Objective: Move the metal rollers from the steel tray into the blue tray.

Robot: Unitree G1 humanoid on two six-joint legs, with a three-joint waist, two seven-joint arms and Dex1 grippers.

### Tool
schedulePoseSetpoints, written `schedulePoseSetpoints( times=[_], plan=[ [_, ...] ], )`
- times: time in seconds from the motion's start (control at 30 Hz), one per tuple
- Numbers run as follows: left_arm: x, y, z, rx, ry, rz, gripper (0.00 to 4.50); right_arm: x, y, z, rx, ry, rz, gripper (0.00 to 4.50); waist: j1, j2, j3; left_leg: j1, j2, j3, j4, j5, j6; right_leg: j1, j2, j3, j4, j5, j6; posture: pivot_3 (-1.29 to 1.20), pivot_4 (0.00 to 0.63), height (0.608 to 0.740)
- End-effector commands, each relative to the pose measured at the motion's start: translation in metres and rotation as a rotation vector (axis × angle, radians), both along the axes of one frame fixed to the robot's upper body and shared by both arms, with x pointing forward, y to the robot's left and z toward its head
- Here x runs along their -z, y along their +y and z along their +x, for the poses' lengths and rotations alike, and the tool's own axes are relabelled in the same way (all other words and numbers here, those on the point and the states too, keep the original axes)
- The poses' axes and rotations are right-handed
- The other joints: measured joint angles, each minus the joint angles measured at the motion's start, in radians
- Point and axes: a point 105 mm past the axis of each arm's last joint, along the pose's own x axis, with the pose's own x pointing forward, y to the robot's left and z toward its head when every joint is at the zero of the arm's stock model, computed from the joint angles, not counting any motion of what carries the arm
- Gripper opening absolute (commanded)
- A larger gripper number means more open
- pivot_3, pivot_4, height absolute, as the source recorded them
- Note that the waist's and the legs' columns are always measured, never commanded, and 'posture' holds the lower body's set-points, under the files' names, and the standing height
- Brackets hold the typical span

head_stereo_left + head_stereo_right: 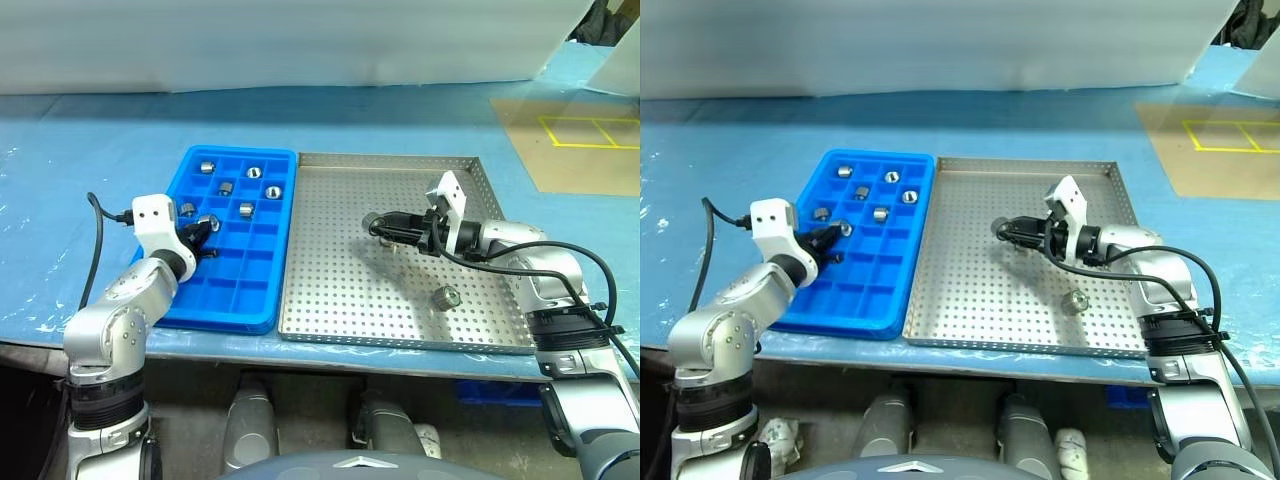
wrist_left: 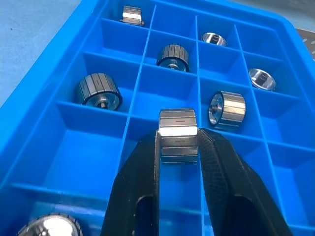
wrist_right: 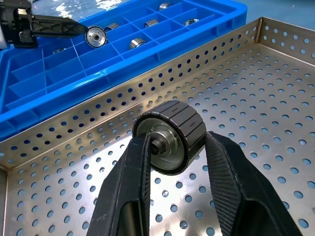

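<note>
Left eye view, read left to right. My left gripper [image 1: 205, 229] sits left of centre over the blue tray [image 1: 262, 306], jaws pinched on one roller [image 2: 178, 133], held across its flat ends above a vacant compartment. Six metal rollers [image 1: 246, 209] already lie in the tray's upper cells. Right of centre, above the steel tray [image 1: 330, 300], my right gripper [image 1: 378, 226] clamps another roller [image 3: 170, 136] across its rim. One more roller [image 1: 446, 296] rests on the perforated floor, lower right. Judgement: small, rigid, dense for their size, polished and prone to roll; grip the ribbed circumference squarely.
</note>
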Motion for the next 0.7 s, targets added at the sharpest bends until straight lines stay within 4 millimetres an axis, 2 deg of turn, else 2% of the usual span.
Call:
schedulePoseSetpoints(
  times=[0.03,0.63,0.67,0.7],
  plan=[
    [-0.006,-0.005,0.004,0.013,-0.028,0.01,0.81,-0.014,-0.001,-0.002,-0.008,-0.062,0.008,1.21,-0.001,0.0,0.0,0.0,0.0,0.0,0.0,0.0,0.0,0.0,0.0,0.0,0.0,0.0,0.0,0.05,0.15,0.74],
    [0.01,-0.003,-0.003,-0.034,0.032,-0.019,0.81,-0.01,-0.002,-0.003,-0.001,-0.059,0.001,1.21,-0.002,0.0,0.0,0.0,0.0,0.0,0.0,0.0,0.0,0.0,0.0,0.0,0.0,0.0,0.0,0.04,0.15,0.74],
    [0.01,-0.002,-0.004,-0.036,0.035,-0.016,1.52,-0.01,-0.002,-0.003,-0.002,-0.06,0.0,1.21,-0.002,0.0,0.0,0.0,0.0,0.0,0.0,0.0,0.0,0.0,0.0,0.0,0.0,0.0,0.0,0.04,0.15,0.74],
    [0.011,-0.001,-0.004,-0.042,0.038,-0.016,1.72,-0.009,-0.001,-0.003,-0.004,-0.06,-0.001,1.21,-0.003,0.0,0.0,0.0,0.0,0.0,0.0,0.0,0.0,0.0,0.0,0.0,0.0,0.0,0.0,0.04,0.15,0.74]
  ],
)
